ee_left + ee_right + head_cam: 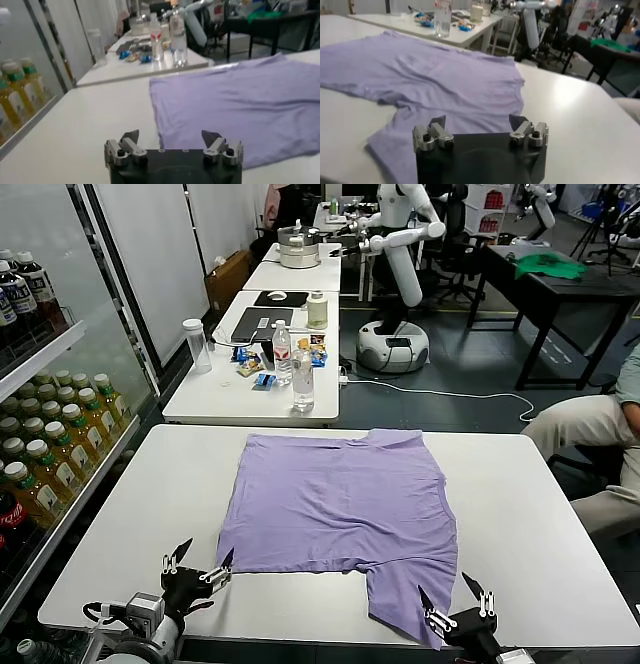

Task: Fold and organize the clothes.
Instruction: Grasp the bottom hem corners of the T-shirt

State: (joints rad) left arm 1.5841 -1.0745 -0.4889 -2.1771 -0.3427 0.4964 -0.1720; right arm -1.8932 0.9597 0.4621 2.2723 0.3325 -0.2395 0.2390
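Observation:
The clothes are one lavender T-shirt (340, 499) spread flat on the white table (540, 514), with one short sleeve (400, 604) reaching toward the front edge. My left gripper (203, 559) hovers open at the shirt's near left corner, nothing between its fingers. In the left wrist view the left gripper (170, 136) has the shirt's edge (235, 100) just beyond its jaws. My right gripper (447, 594) is open at the front edge, beside the sleeve's tip. The right wrist view shows the right gripper (477, 121) low over the sleeve cloth (430, 75), holding nothing.
A second table behind carries water bottles (302, 379), a tumbler (198, 344) and a laptop (262, 322). Shelves of drink bottles (60, 424) line the left. A person (600, 424) sits at right. A green cloth (550, 266) lies on a far dark table.

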